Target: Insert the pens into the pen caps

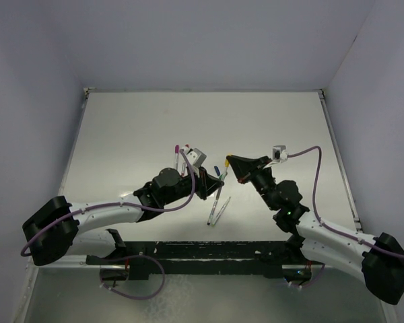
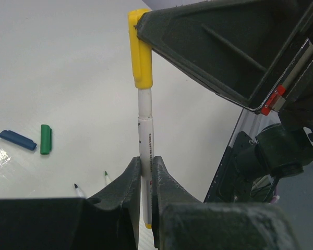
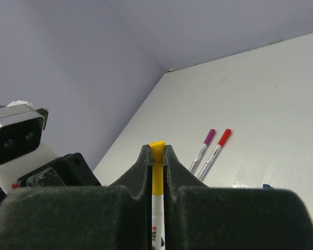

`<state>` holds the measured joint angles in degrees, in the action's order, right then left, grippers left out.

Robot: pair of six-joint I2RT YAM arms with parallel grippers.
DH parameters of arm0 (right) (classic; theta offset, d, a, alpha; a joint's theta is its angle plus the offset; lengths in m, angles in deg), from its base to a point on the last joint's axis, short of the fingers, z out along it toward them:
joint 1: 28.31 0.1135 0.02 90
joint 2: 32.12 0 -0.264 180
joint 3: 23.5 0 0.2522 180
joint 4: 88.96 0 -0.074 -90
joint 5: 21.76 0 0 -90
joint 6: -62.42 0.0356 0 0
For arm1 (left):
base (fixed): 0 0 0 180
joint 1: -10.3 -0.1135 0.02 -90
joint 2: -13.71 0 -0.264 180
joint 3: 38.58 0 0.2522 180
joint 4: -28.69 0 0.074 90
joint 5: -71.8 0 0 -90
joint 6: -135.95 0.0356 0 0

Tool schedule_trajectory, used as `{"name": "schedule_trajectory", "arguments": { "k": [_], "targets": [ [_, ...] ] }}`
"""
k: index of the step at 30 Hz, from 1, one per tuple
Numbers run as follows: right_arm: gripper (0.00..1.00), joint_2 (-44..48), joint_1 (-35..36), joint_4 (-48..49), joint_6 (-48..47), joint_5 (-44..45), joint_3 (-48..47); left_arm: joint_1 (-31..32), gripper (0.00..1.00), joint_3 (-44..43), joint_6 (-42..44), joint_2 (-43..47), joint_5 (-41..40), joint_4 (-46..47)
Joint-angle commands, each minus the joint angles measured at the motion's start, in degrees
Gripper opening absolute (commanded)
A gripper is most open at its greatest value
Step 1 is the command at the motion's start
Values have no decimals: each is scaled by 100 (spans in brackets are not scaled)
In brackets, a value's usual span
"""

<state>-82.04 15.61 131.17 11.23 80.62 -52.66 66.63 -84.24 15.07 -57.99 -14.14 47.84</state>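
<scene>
One white-barrelled pen (image 2: 145, 133) stands upright between my two grippers, above the table. My left gripper (image 2: 146, 165) is shut on its lower barrel. A yellow pen cap (image 2: 140, 57) sits over the pen's top end, and my right gripper (image 3: 156, 156) is shut on that cap (image 3: 156, 146). From above, the two grippers meet at the table's middle, with the yellow cap (image 1: 227, 161) at the right gripper's tip. On the table lie a blue cap (image 2: 16, 139) and a green cap (image 2: 46, 139). Two uncapped pens (image 1: 216, 209) lie close by, their black tip (image 2: 78, 188) and green tip (image 2: 107, 177) showing.
Two capped pens lie side by side on the table beyond the grippers, one with a purple cap (image 3: 203, 149) and one with a red cap (image 3: 215, 151). The left wrist's camera housing (image 3: 14, 131) is close at the right gripper's left. Walls enclose the white table (image 1: 269, 121).
</scene>
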Motion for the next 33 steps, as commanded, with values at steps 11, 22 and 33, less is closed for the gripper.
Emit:
{"name": "schedule_trajectory", "arguments": {
  "k": [11,22,33],
  "targets": [
    [0,-266,8,608,265,-344,208,26,0,60,-314,120,-538,998],
    [0,-738,17,777,389,-828,173,11,0,47,-322,199,-946,1584],
    [0,-1066,21,107,426,-1192,52,-288,0,-187,48,550,-1138,1491]
  ]
}}
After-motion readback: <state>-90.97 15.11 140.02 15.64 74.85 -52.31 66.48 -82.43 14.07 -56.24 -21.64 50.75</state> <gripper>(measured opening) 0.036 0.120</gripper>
